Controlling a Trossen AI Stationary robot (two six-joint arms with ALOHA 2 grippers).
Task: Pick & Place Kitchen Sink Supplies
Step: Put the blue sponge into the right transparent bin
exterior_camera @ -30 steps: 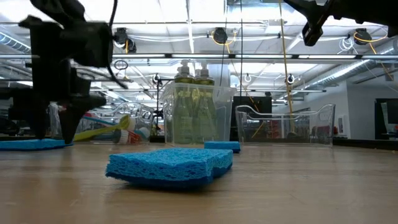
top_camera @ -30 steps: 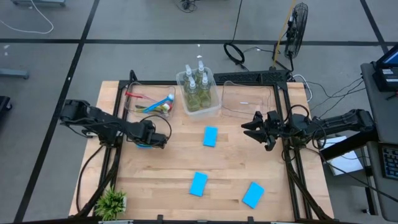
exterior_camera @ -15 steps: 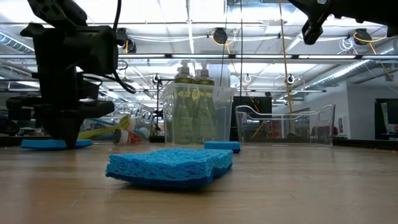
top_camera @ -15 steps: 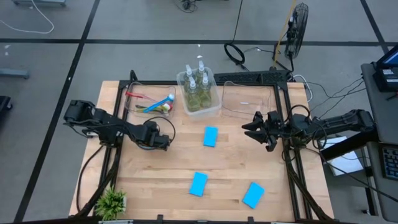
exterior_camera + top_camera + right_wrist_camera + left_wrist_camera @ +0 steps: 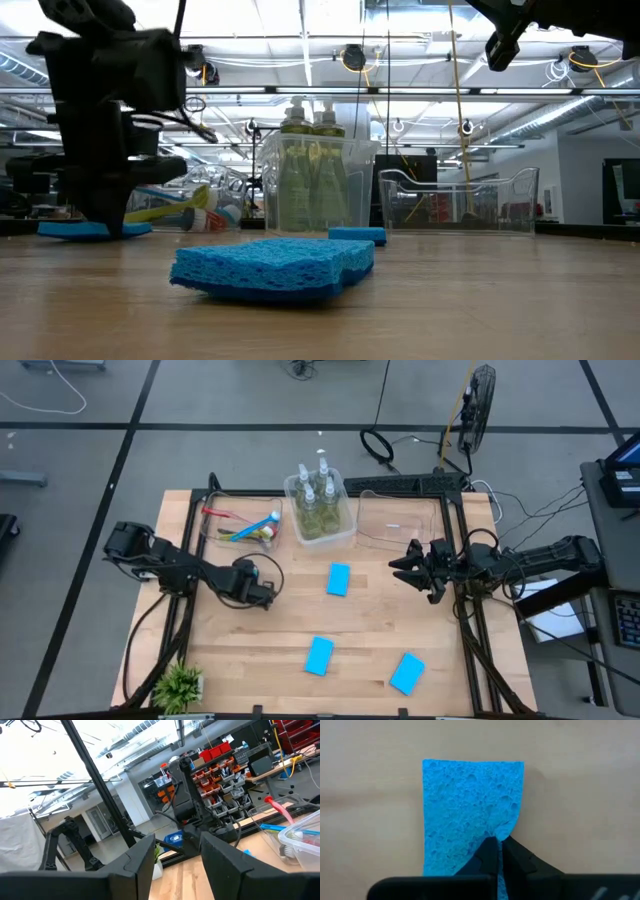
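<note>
**My left gripper pinches a sponge on the desk**

My left gripper (image 5: 262, 591) is low over the left part of the light wooden desk (image 5: 360, 640). In my left wrist view its two dark fingers (image 5: 489, 856) are pressed together on the near edge of a light-blue rectangular sponge (image 5: 470, 810), so I am grasping this sponge. The sponge is held flat, close to the wood. In the low view it shows as a thin blue strip under the gripper, and I cannot tell if it touches the desk there.

My right gripper (image 5: 408, 573) waits in the air above the right part of the desk, just in front of the empty clear plastic bin (image 5: 400, 518). Its fingers are spread apart, and nothing is between them.

Three other light-blue sponges lie on the desk, well apart from each other: one near the middle (image 5: 339, 579), one nearer to the front edge (image 5: 319, 655), and one at the front right (image 5: 407, 673).

The four small clear yellow-green soap bottles with white pumps (image 5: 317, 500) stand upright together in a clear plastic bin (image 5: 338, 535) at the back of the desk. Beside it, on the left, another clear bin (image 5: 208, 532) holds the thin long-handled brushes (image 5: 245, 526); I see a blue, a red and a yellow handle.

A small green potted plant (image 5: 180, 684) stands at the front left corner of the desk.
</note>
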